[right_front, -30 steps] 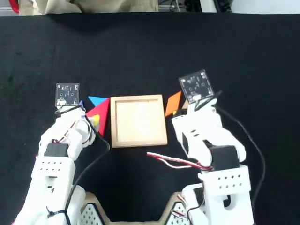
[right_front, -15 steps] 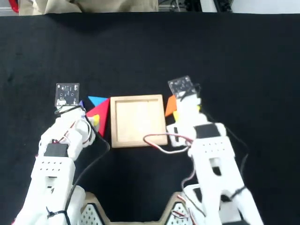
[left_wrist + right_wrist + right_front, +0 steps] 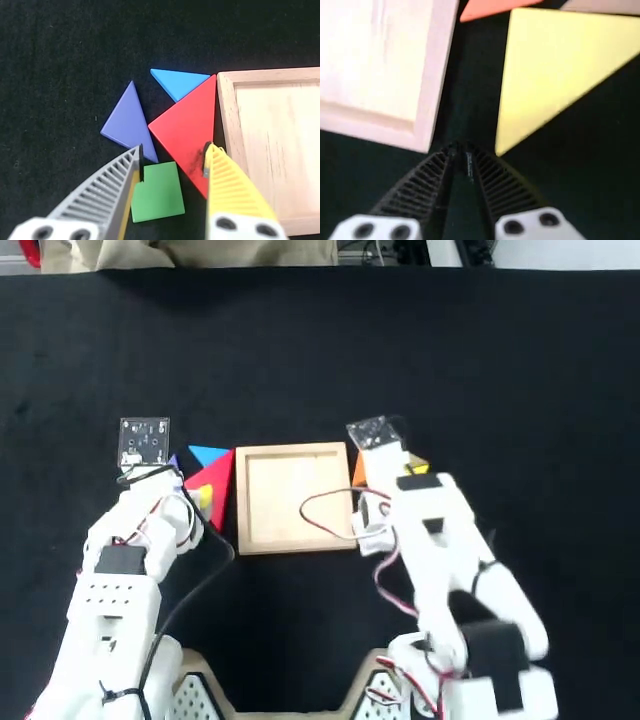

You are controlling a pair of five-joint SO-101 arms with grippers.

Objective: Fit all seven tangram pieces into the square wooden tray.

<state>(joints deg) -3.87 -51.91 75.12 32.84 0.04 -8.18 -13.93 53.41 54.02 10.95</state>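
The square wooden tray [image 3: 295,498] lies between the arms with nothing in it. In the left wrist view my left gripper [image 3: 172,157] is open, its tips over the red triangle [image 3: 187,130] and the green square [image 3: 157,192]. Beyond them lie a purple triangle [image 3: 127,122] and a blue triangle [image 3: 180,82], beside the tray's edge [image 3: 227,125]. My right gripper [image 3: 460,147] is shut and holds nothing, low over the black cloth between the tray's corner [image 3: 427,125] and a yellow triangle [image 3: 555,65]. An orange piece [image 3: 495,7] lies beyond that.
In the high view the blue triangle [image 3: 207,454] and red triangle [image 3: 215,485] sit left of the tray. The right arm [image 3: 420,520] covers most of the orange piece [image 3: 360,470]. A pale piece [image 3: 605,5] touches the yellow triangle. Black cloth stretches far behind the tray.
The right arm has swung left toward the tray's right edge and now covers more of the orange and yellow pieces. The left arm has not moved.
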